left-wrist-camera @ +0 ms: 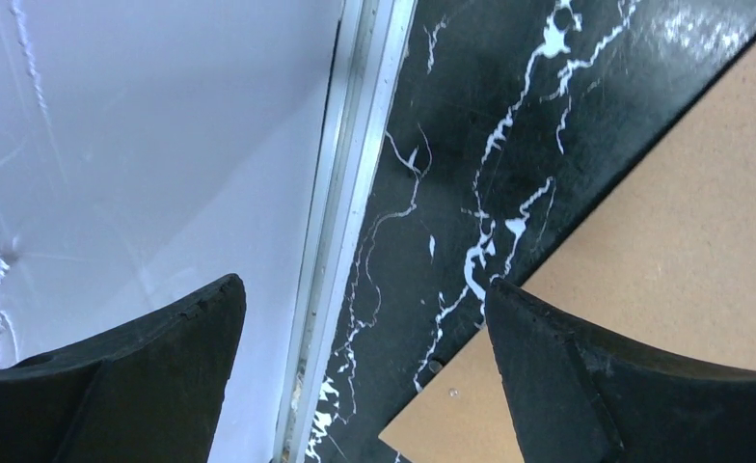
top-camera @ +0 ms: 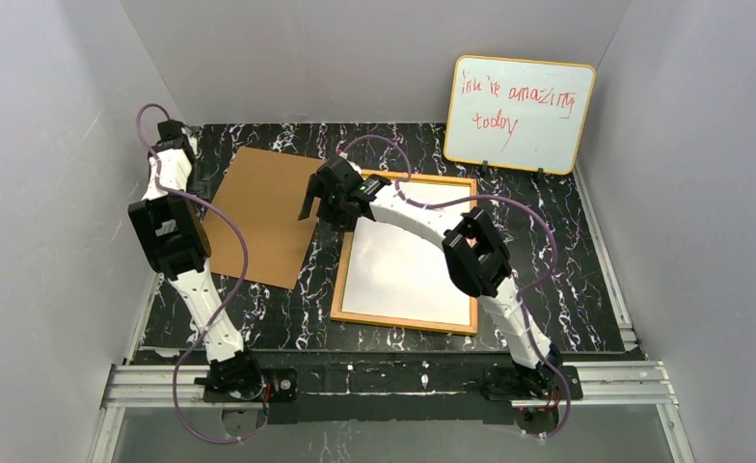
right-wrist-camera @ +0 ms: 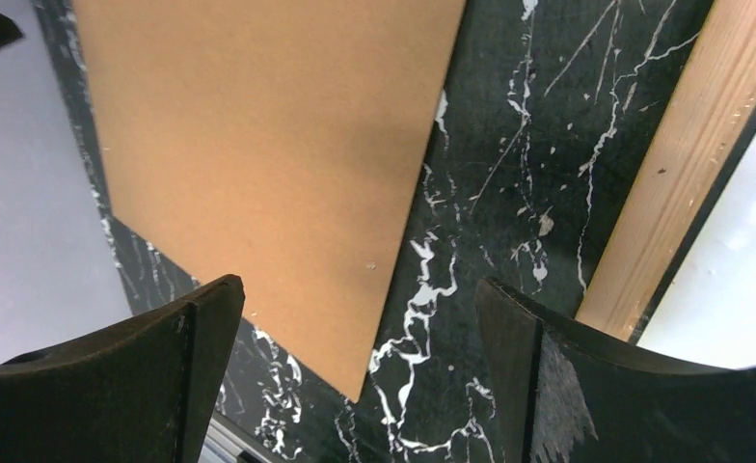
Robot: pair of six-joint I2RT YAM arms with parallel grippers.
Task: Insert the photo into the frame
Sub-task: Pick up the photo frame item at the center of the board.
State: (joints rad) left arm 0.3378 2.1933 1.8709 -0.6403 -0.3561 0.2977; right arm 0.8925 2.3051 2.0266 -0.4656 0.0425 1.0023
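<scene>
The frame (top-camera: pixel 343 278) lies flat at the table's middle with its orange-wood back rim up. A plain white sheet (top-camera: pixel 408 253) fills it, which looks like the photo with its white back up; no printed side shows. My right gripper (top-camera: pixel 318 193) is open and empty, above the dark gap just off the frame's far left corner. In the right wrist view (right-wrist-camera: pixel 360 318) the wood rim (right-wrist-camera: pixel 683 164) and the white sheet (right-wrist-camera: pixel 736 280) lie to the right. My left gripper (top-camera: pixel 174 130) is open and empty at the far left; the left wrist view (left-wrist-camera: pixel 364 318) shows table and part of the brown board below it.
A brown backing board (top-camera: pixel 263 212) lies left of the frame and shows in both wrist views (left-wrist-camera: pixel 663 222) (right-wrist-camera: pixel 268 125). A whiteboard with red writing (top-camera: pixel 519 114) leans on the back wall at the right. The side wall (left-wrist-camera: pixel 143 154) is close to my left gripper.
</scene>
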